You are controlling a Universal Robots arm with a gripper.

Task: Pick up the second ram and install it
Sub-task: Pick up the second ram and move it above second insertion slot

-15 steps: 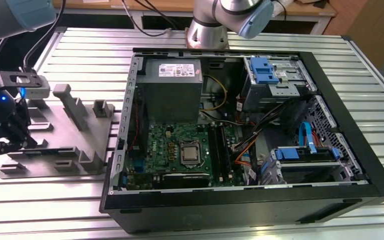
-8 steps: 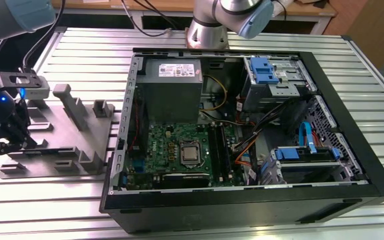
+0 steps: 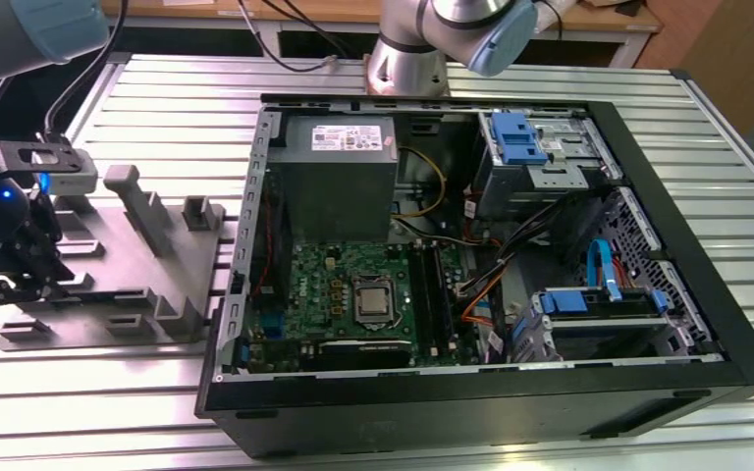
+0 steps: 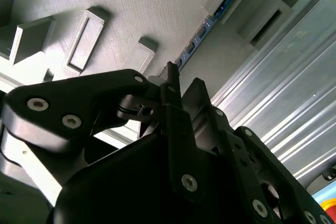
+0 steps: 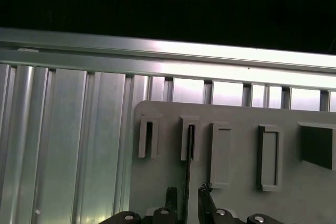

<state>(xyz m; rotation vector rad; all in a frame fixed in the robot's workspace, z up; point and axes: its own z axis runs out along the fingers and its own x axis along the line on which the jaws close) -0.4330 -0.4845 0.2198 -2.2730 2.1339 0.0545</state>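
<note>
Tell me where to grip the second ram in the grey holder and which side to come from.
Probably best to pinch the second ram across its two flat faces, near the middle of its upper edge, coming straight down from above. It stands on its long edge in slots of the grey holder, so only the top part is free.

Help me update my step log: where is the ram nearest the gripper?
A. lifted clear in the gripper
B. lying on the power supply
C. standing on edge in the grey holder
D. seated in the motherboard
C: in the first wrist view the ram stands on edge in a slot of the holder, with the open gripper straddling it.
</note>
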